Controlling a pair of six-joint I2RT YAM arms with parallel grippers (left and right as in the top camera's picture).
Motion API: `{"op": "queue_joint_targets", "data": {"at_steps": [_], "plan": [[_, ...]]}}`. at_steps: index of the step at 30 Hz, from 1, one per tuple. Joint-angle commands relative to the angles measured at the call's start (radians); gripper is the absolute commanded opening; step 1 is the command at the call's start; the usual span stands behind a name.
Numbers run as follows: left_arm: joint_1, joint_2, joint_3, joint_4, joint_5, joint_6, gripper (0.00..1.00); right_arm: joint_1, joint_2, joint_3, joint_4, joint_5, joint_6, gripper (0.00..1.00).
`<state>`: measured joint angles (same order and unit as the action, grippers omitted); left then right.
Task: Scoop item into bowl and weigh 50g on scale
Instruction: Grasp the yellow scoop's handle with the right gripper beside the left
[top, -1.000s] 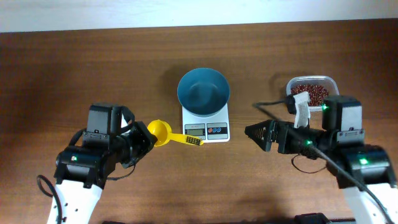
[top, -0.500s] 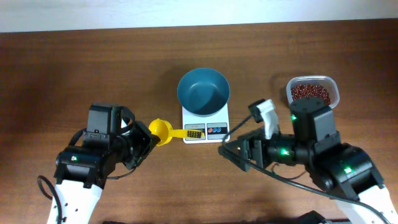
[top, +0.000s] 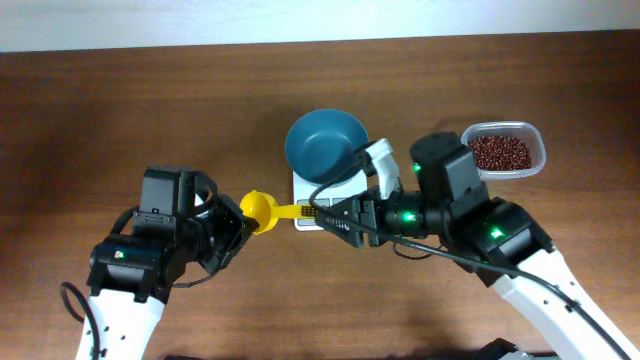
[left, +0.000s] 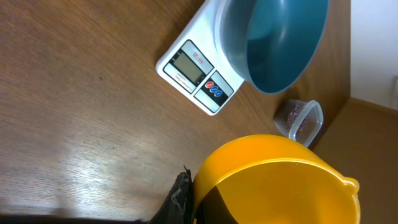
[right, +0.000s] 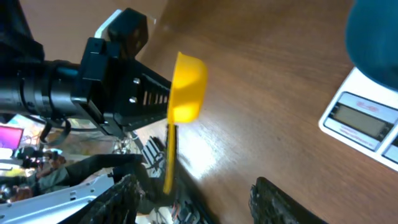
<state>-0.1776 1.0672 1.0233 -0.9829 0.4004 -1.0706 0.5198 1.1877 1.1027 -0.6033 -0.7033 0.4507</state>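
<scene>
left gripper (top: 236, 226): clamped on the cup end of the yellow scoop (top: 262, 210); we read it as held clear of the table.
right gripper (top: 326, 217): jaws apart, nothing gripped yet.
handle (right: 168, 158): long axis runs from the cup straight toward the right gripper and sits off-centre between its fingers.
beans (top: 498, 152): in the clear tub (top: 538, 142), far right, well apart from the scoop.
bowl (top: 326, 148): empty, on the scale (left: 193, 68).
next: we judge a handover, with the right gripper closing on the handle before the left lets go. The right arm is nearer the tub.
</scene>
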Motion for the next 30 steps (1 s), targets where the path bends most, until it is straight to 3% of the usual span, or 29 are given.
{"op": "queue_joint_targets", "data": {"at_steps": [1,10,21,30], "plan": [[-0.004,0.001,0.011,0.0,-0.022,0.002,0.0,0.03,0.014,-0.007,0.037,0.001,0.004,0.52],[-0.004,0.001,0.011,-0.002,-0.022,0.002,0.0,0.05,0.016,-0.007,0.092,0.0,0.038,0.38],[-0.045,0.001,0.011,0.003,-0.034,0.002,0.0,0.051,0.038,-0.007,0.094,-0.023,0.06,0.27],[-0.045,0.001,0.011,0.024,-0.029,-0.014,0.0,0.055,0.045,-0.007,0.096,-0.026,0.064,0.26]]}}
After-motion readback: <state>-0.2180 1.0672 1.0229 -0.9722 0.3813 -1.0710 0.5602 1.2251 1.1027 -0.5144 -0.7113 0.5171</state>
